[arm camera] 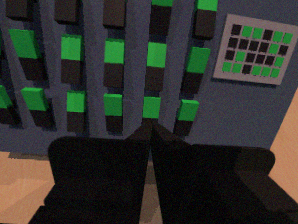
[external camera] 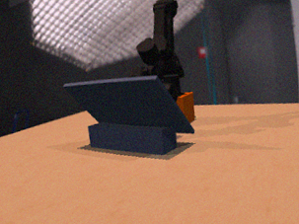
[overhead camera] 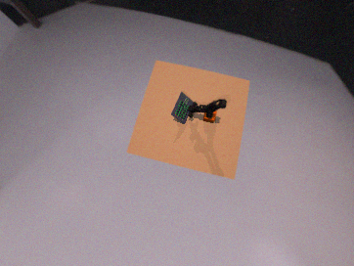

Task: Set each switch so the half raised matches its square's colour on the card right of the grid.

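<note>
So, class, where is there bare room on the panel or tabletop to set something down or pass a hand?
The tabletop has bare wood on the panel's far side, away from the orange block. On the panel, a tilted strip lies below the card. It's crowded among the switches and at the claw.

A single black, jointed robot arm point(overhead camera: 215, 106) point(external camera: 165, 39) rises from an orange, block-shaped base point(overhead camera: 207, 118) point(external camera: 188, 101), its upper section standing nearly upright and bent at a high joint, with the forearm folded lower. From above, it reaches out sideways from the base. The black, two-fingered tool point(arm camera: 150, 125) is closed, its tapered fingertips meeting in a narrow point, with nothing held between them.
</note>
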Controlling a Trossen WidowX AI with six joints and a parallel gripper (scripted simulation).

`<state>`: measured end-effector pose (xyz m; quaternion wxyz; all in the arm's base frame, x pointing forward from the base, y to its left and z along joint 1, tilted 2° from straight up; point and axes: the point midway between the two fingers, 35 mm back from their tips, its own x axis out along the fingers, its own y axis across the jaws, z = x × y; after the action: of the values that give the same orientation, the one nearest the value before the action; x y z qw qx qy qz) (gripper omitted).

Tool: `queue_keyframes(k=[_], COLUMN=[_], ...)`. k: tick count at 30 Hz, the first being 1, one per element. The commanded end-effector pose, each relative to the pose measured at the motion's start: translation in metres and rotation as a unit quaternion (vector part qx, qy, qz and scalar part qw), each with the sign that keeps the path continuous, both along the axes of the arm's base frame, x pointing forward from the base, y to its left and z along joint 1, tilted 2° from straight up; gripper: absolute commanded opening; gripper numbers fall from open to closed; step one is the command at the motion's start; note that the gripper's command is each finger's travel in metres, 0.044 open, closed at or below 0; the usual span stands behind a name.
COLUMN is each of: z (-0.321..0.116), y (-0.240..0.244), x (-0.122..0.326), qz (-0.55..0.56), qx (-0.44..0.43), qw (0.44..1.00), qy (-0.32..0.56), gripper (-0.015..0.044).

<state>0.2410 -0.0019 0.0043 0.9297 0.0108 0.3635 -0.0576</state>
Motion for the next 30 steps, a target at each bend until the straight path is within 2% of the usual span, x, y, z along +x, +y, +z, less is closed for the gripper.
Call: queue_keyframes(k=[1, 20, 30], z=[-0.002, 0.046, 0.098], y=[0.001, 0.007, 0.048], x=[0.0, -0.046, 0.002], qz=[0.003, 0.003, 0.003], qx=[0.0, 0.002, 0.004], qw=[1.0, 1.0, 1.0], qy=[0.003, 0.017, 0.015], gripper=[0.0, 0.0, 0.0])
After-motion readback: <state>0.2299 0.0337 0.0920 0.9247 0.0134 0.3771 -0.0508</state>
